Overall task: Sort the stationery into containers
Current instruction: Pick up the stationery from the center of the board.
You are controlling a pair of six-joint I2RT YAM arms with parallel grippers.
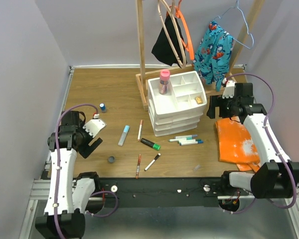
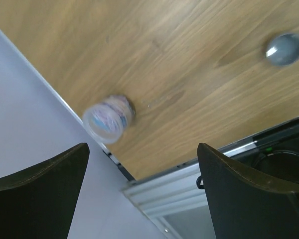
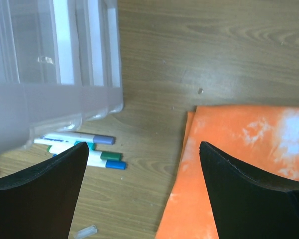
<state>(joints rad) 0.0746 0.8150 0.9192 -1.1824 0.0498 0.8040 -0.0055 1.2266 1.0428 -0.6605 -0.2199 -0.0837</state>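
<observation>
Between picks: left tool (image 2: 143, 152) and right tool (image 3: 143, 149) gape empty; next, left straddles what seems a bottle (image 2: 108, 119).

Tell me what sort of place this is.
Probably a robot test bench, not a home or office: a wooden table boxed in by plain walls, two robot arms bolted to a metal frame at its edge, and pens strewn beside a drawer unit.
</observation>
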